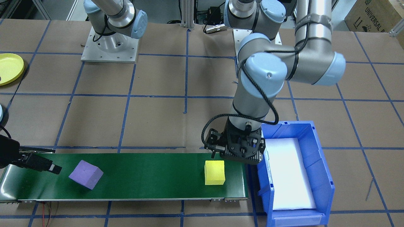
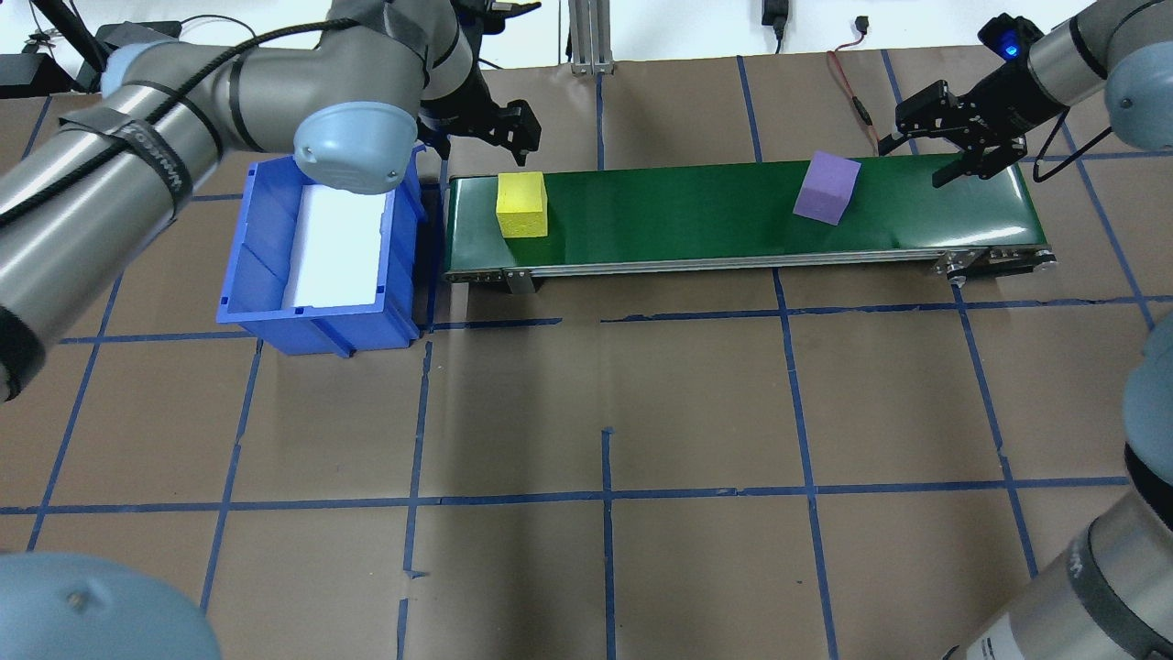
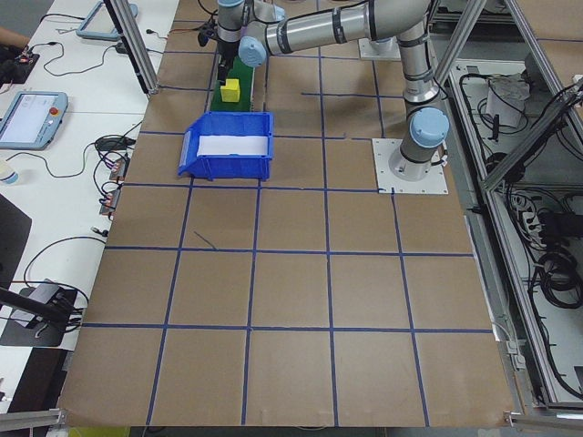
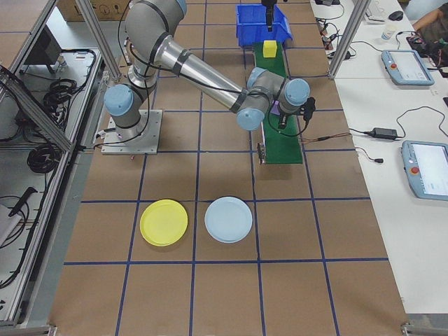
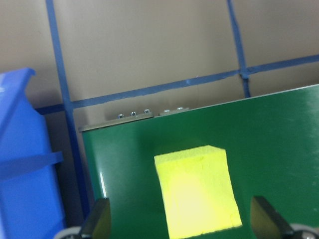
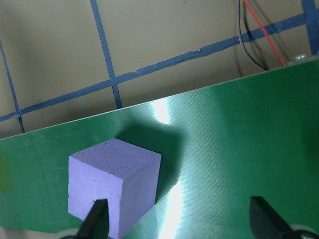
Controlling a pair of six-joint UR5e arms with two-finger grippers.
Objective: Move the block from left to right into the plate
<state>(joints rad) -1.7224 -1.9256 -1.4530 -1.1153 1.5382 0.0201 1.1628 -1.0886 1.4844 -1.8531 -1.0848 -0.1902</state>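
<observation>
A yellow block (image 2: 521, 203) (image 5: 197, 191) lies on the green conveyor belt (image 2: 696, 225) at the end next to the blue bin. My left gripper (image 2: 499, 137) (image 5: 182, 224) hovers open just above and behind it, a finger (image 5: 98, 222) on either side in the left wrist view. A purple block (image 2: 827, 187) (image 6: 113, 191) sits tilted near the belt's other end. My right gripper (image 2: 918, 154) (image 6: 180, 221) is open beside it, apart from it. The yellow plate (image 4: 164, 222) (image 1: 9, 67) lies on the table away from the belt, with nothing on it.
A blue bin (image 2: 316, 252) with a white liner stands against the belt's left end. A pale blue plate (image 4: 228, 220) lies next to the yellow one. Brown paper with blue tape lines covers the table. A red wire (image 2: 848, 87) trails behind the belt.
</observation>
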